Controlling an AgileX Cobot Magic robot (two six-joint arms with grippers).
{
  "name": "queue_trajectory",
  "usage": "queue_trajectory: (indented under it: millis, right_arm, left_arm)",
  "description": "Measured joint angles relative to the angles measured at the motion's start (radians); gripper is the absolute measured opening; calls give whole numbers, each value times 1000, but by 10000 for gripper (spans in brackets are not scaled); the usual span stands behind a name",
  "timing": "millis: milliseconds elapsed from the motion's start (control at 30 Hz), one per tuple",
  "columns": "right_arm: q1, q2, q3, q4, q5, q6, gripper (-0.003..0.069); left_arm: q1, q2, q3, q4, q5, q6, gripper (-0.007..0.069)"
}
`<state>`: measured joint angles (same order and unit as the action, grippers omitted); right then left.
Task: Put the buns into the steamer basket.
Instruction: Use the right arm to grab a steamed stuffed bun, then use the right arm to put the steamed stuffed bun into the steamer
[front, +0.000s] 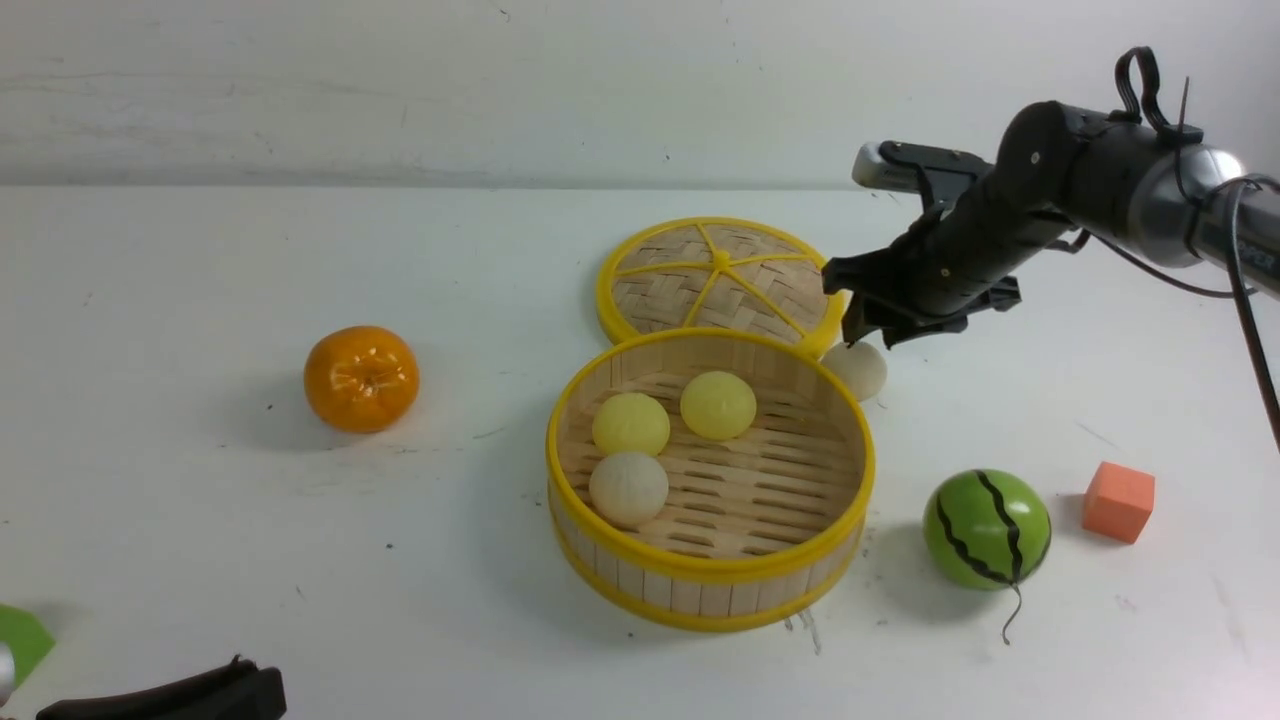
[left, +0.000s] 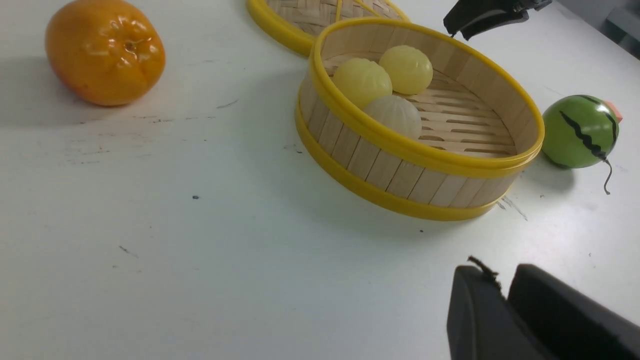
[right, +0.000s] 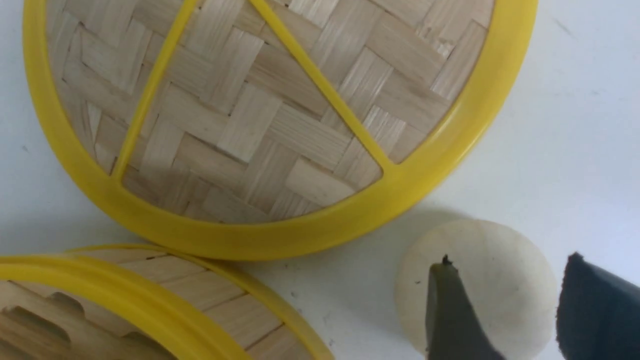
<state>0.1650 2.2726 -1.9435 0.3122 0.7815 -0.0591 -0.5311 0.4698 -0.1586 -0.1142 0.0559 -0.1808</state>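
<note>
Our right gripper (front: 872, 338) hangs spread and empty over the last off-white bun (front: 860, 370), lying on the table (front: 200, 560) just beyond the steamer basket (front: 710, 575)'s far-right rim; we should centre it before squeezing gently.

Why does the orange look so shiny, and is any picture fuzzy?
Front view: bright light makes white spots on the orange, and soft shadows fall left of it and of the watermelon ball. Left wrist view: the same glare on the orange, and the picture is mostly sharp. Right wrist view: the black fingers up close look fuzzy, while the white bun and the woven lid look clear.
</note>
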Motion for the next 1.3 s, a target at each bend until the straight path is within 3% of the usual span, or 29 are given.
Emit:
queue_trajectory:
  millis: [600,933,1133,1300]
  right_arm:
    - [21,23,-3,-42,-17,-8,284]
    - [22,21,-3,-43,-6,-50,14]
    - [26,-98,-1,-56,129,-64,3]
    - [86,-269,114,-28,276,-66,4]
  left_arm:
    - [0,0,0,0,0,0,110]
    - [0,0,0,0,0,0,122]
    - [0,0,0,0,0,0,127]
    - [0,0,0,0,0,0,131]
